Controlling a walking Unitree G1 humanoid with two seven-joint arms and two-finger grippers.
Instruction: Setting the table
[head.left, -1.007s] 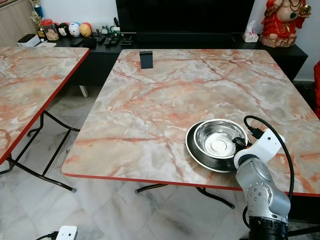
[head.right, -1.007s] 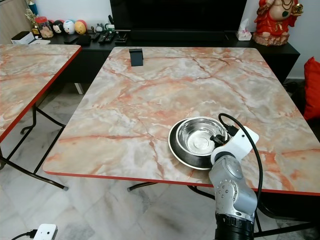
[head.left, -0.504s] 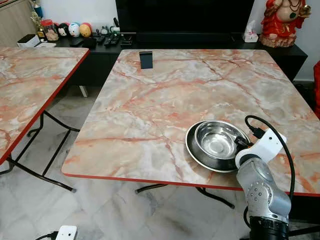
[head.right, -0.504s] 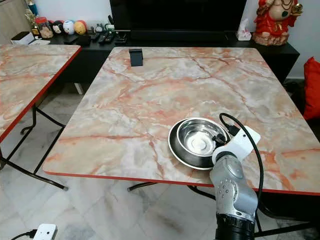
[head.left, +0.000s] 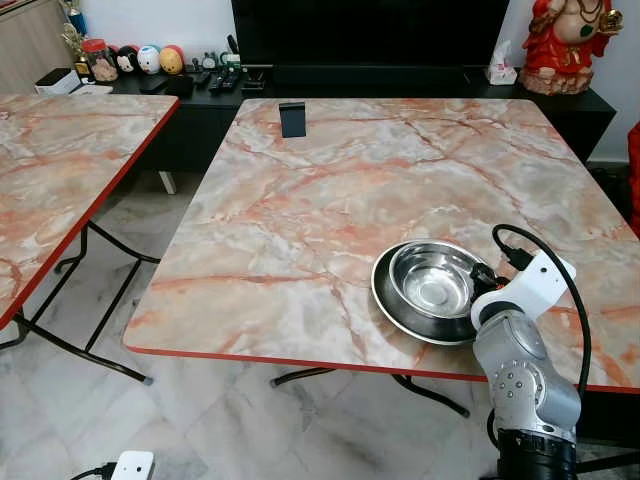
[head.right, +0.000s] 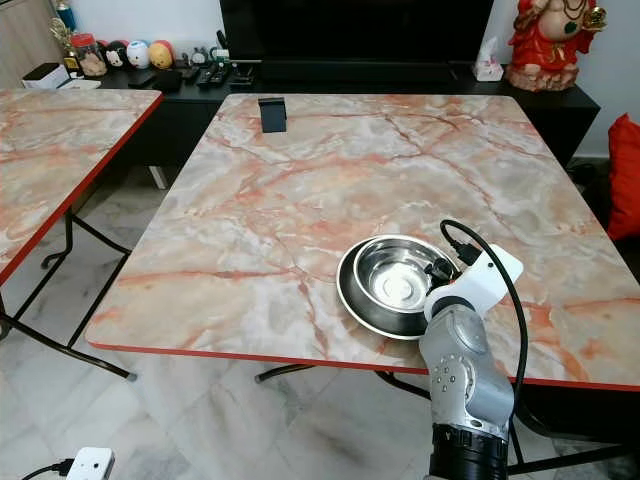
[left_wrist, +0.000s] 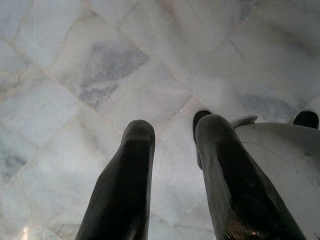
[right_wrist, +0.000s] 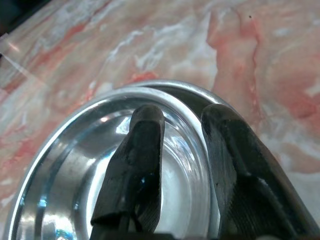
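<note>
Table: marble-patterned table (head.left: 330, 190) with a red rim; its near edge runs just in front of the robot.
Bowl: shiny steel bowl (head.left: 432, 283) seated inside a dark steel plate (head.left: 395, 304), close to the near edge and toward the near right corner.
Right gripper: right gripper (right_wrist: 182, 150) is at the bowl's right rim. In the right wrist view one black finger sits inside the bowl and the other outside its wall, so the pincer straddles the rim. The fingers stand open around the rim, not pinching the bowl, and contact cannot be fully confirmed.
Left gripper: left gripper (left_wrist: 172, 165) hangs idle over the pale tiled floor (left_wrist: 100, 70), its two fingers spread apart with nothing between them.
Change: over the last second the bowl has slid a little toward the near right within the plate, and the right wrist has drawn slightly rightward with it. This reads as small positioning of the place setting, probably near its final spot.
Edges: the plate's front lip lies near the red edge, so any further pull toward the robot risks an overhang.
Open room: most of the tabletop is bare marble. A small black stand (head.left: 291, 118) is at the far left corner, well apart. A second marble table (head.left: 60, 170) stands to the left across a floor gap.
</note>
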